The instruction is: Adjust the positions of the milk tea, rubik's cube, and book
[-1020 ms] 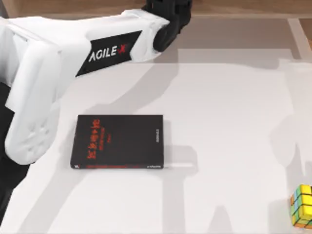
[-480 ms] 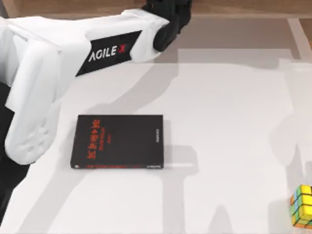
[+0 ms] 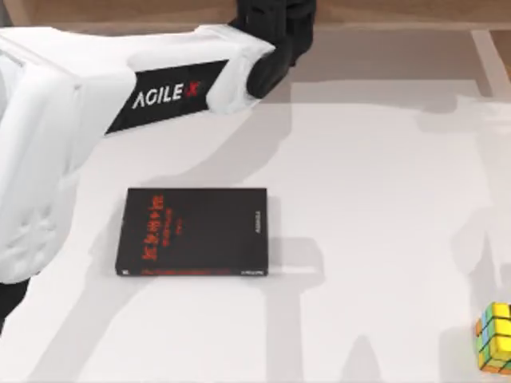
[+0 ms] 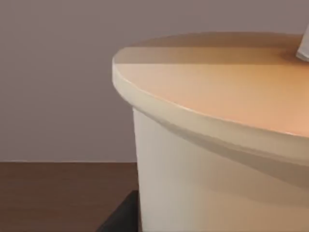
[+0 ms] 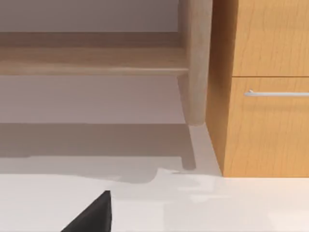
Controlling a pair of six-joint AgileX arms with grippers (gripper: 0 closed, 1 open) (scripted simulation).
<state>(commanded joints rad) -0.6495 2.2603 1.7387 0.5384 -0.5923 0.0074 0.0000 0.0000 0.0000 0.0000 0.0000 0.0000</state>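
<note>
The left arm (image 3: 120, 104) reaches across the table's far left with its wrist at the far edge, and its wrist camera sits tight against a cream cup with a tan lid (image 4: 212, 145), likely the milk tea; whether its fingers grip the cup cannot be told. Judged best move: keep the cup upright, travel slowly and clear the black book (image 3: 194, 232). The rubik's cube (image 3: 495, 348) sits at the near right corner; right gripper finger state also cannot be told.

You have a thin black book (image 3: 192, 232) with red lettering lying flat on the white table (image 3: 375, 199), left of centre. Your right wrist view shows a wooden cabinet (image 5: 265, 96) with a metal drawer handle (image 5: 276, 93).
</note>
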